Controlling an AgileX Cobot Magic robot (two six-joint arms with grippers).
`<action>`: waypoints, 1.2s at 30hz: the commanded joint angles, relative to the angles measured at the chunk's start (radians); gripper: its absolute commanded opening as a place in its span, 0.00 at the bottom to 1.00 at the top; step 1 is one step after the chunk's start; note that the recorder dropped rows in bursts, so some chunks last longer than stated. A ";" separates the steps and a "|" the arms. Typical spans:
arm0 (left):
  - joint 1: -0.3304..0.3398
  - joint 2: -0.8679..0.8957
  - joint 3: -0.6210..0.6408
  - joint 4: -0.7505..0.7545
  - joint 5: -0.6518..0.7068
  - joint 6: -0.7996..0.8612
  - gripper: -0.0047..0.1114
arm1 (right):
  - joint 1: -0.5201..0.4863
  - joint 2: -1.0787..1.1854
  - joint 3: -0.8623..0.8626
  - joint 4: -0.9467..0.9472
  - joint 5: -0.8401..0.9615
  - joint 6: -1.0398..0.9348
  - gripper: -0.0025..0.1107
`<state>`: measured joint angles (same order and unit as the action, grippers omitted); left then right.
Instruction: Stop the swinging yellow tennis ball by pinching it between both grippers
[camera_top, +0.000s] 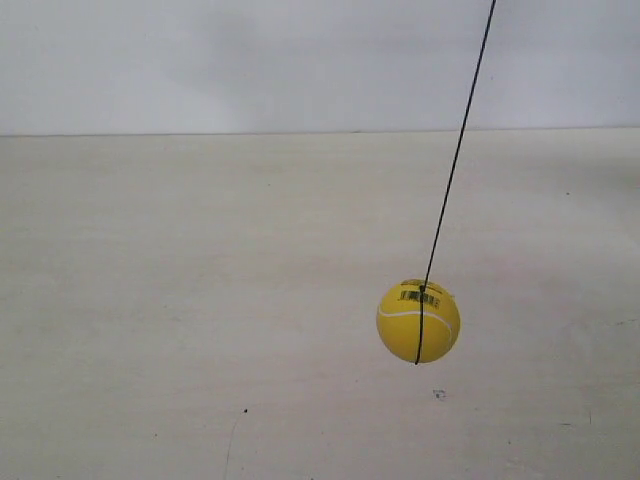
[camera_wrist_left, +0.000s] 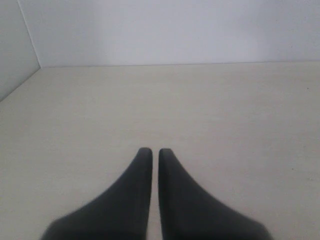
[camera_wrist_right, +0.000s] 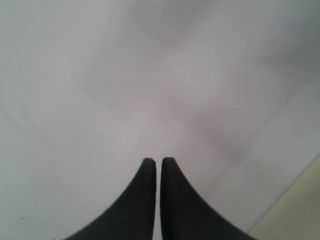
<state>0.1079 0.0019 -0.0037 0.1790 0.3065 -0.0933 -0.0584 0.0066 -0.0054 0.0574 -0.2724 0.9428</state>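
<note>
The yellow tennis ball (camera_top: 418, 321) hangs on a slanted thin black string (camera_top: 458, 150) at the right of the exterior view, just above the pale table, its barcode and white seam facing the camera. Neither arm shows in that view. In the left wrist view my left gripper (camera_wrist_left: 155, 151) is shut, its two black tapered fingers nearly touching over the table, with nothing between them. My right gripper (camera_wrist_right: 158, 160) is shut too and faces a pale grey wall. The ball appears in neither wrist view.
A pale beige table (camera_top: 200, 300) meets a grey-white back wall (camera_top: 250, 60). In the left wrist view a side wall (camera_wrist_left: 15, 45) meets the table at a corner. A strip of table edge (camera_wrist_right: 295, 215) shows in the right wrist view.
</note>
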 joint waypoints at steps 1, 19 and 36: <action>0.002 -0.002 0.004 -0.002 0.001 0.005 0.08 | -0.001 -0.007 0.005 -0.015 0.007 -0.008 0.02; 0.002 -0.002 0.004 -0.002 0.001 0.005 0.08 | -0.001 -0.007 0.005 -0.019 0.484 -0.603 0.02; 0.002 -0.002 0.004 -0.002 0.001 0.005 0.08 | -0.001 -0.007 0.005 -0.023 0.611 -0.993 0.02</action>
<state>0.1079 0.0019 -0.0037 0.1790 0.3065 -0.0933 -0.0584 0.0066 0.0005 0.0384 0.3371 -0.0402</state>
